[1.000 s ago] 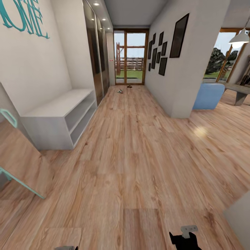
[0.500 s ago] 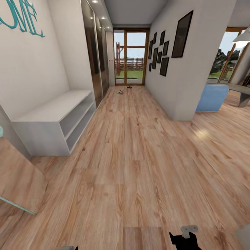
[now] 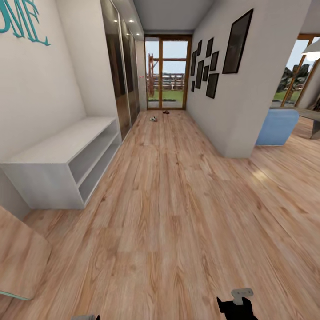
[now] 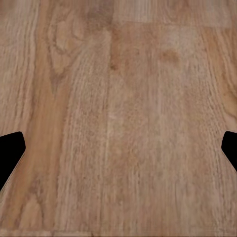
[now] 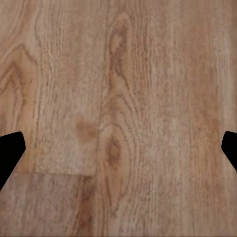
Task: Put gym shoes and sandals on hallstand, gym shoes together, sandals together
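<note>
The robot is rolling down the corridor: compared with a second ago the white rack (image 3: 66, 164) under the teal lettering (image 3: 20, 20) has slid further left and nearer in the head view, so the camera moved, not the furniture. That rack is the target, and both its open shelf rows look bare.

Way down by the glass door (image 3: 167, 73) there are two tiny shapes on the corridor floor (image 3: 178, 200): a pale one, probably a gym shoe (image 3: 153, 118), and a dark one, maybe a sandal (image 3: 165, 111). Too small to be sure.

Left gripper (image 4: 118, 148) and right gripper (image 5: 118, 148) both hang spread wide over bare planks, holding nothing. Long drive left, probably.
</note>
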### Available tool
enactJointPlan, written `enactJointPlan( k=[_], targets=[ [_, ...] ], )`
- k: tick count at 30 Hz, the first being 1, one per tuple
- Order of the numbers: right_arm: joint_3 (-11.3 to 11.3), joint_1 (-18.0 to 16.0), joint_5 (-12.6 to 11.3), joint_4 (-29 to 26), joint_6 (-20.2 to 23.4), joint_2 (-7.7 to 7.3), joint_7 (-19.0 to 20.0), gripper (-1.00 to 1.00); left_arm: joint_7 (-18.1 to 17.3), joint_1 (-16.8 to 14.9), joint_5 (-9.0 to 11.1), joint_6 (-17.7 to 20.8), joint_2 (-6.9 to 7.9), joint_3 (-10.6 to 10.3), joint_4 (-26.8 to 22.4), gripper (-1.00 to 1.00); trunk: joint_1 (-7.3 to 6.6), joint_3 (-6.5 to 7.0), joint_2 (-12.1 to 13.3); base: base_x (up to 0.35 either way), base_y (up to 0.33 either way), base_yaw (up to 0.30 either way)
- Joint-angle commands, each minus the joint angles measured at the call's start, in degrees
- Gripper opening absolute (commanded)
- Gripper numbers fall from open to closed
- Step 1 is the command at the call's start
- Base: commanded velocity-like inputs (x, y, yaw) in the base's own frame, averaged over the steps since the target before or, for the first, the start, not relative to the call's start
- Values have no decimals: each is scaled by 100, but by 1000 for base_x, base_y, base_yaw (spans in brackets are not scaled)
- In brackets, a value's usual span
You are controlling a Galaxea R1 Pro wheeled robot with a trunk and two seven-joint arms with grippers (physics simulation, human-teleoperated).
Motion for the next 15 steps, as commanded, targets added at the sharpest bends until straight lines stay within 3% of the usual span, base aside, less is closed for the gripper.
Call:
enactJointPlan(
  k=[1, 15],
  targets=[
    [-50, -3, 21, 4, -18, -3, 33, 100, -60, -3, 60, -4, -2, 19, 5, 100, 2, -5, -2, 338, 0, 0],
    [-61, 5, -79, -11, -117, -9, -13, 100, -60, -3, 60, -4, 3, 19, 13, 100, 2, -5, -2, 338, 0, 0]
  ],
)
